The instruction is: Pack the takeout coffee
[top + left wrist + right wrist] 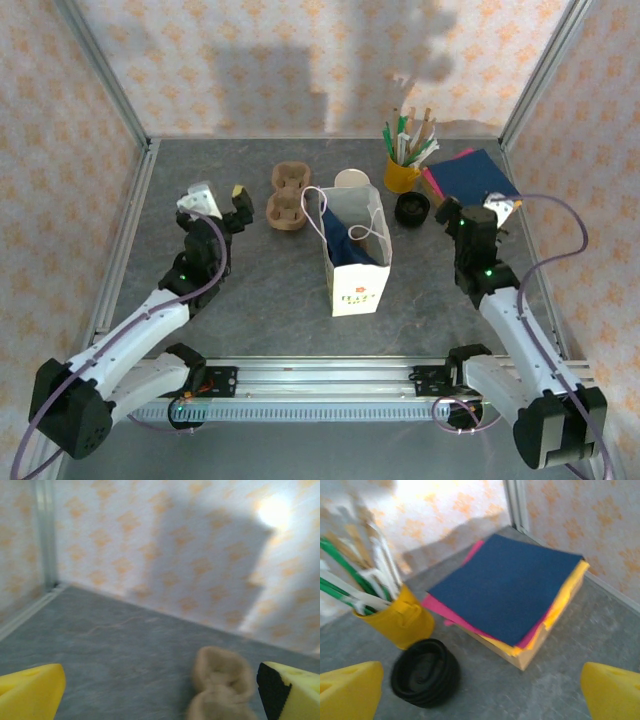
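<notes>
Bag (358, 270) stood open mid-surface (260, 290) with something dark inside; couldn't tell if that was the coffee. Left tool (217, 197) was spread wide with nothing between its fingers, just left of the brown carrier (288, 196). Right tool (475, 212) was also spread and empty, near the black lids (412, 208), the yellow cup (401, 176) of straws and the stacked coloured sheets (475, 172), blue on top. Pale cup (352, 180) sat just behind the bag. Both tools were well apart from the bag.
</notes>
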